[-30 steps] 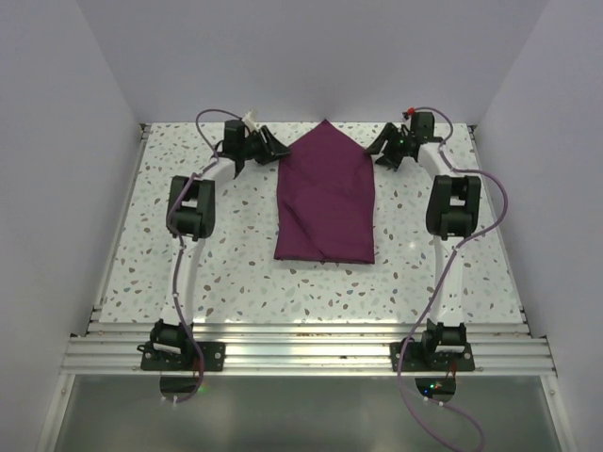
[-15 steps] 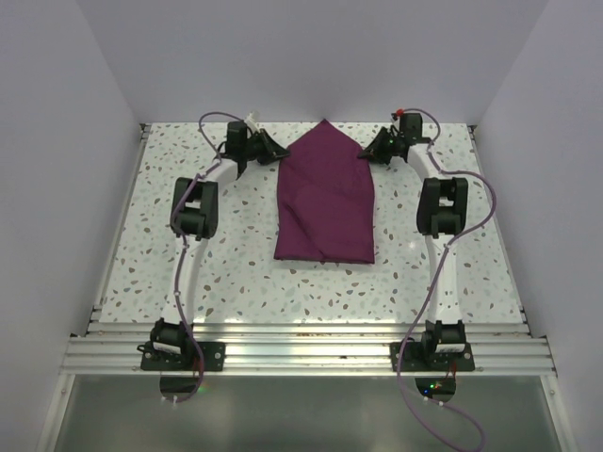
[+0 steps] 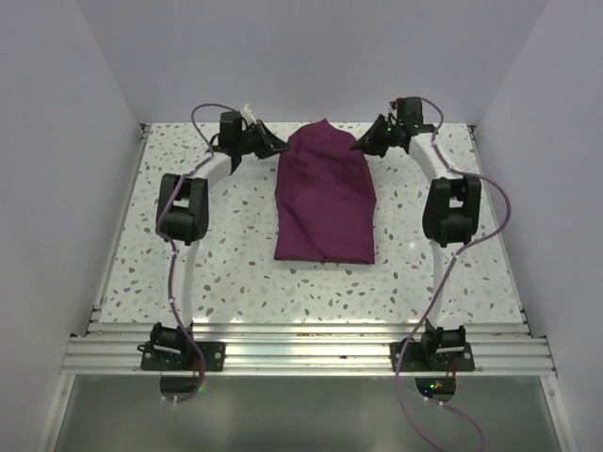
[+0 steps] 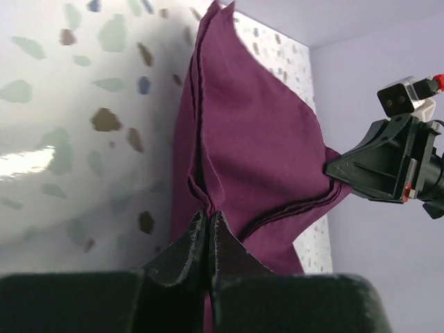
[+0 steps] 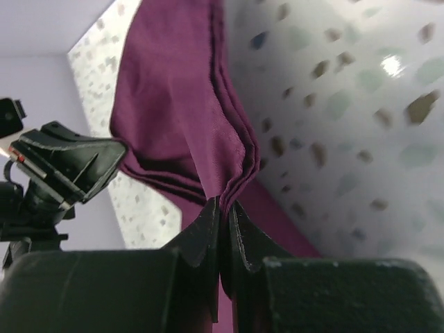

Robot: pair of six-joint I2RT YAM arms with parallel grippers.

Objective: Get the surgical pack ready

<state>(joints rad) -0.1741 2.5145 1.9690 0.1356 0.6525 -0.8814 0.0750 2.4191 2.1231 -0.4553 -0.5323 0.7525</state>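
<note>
1. Left fingers (image 4: 189, 250) are clenched on the pack (image 3: 325, 198) at its far-left corner, with several layers of cloth running into the tips.
2. Right fingers (image 5: 200, 236) are clamped the same way on the far-right corner, where the stacked edges bunch just ahead of the tips.
3. The pack lies mid-counter (image 3: 226, 254) as a long folded rectangle. Its near end is flat, and its far end is raised and gathered between the two arms.
4. The step in hand looks like a fold of the far end over toward the near edge.
5. To do it well, both arms should rise and travel level and in step, so the far edge comes over straight rather than skewed.
6. A light pull across the edge is best. Too much may drag layers out of the pinch, and too little lets the middle sag and crease.
7. Every layer needs to be in each pinch, because one slipped lower layer would spoil the fold.
8. The carried edge should be laid square on the near end before either side lets go.
</note>
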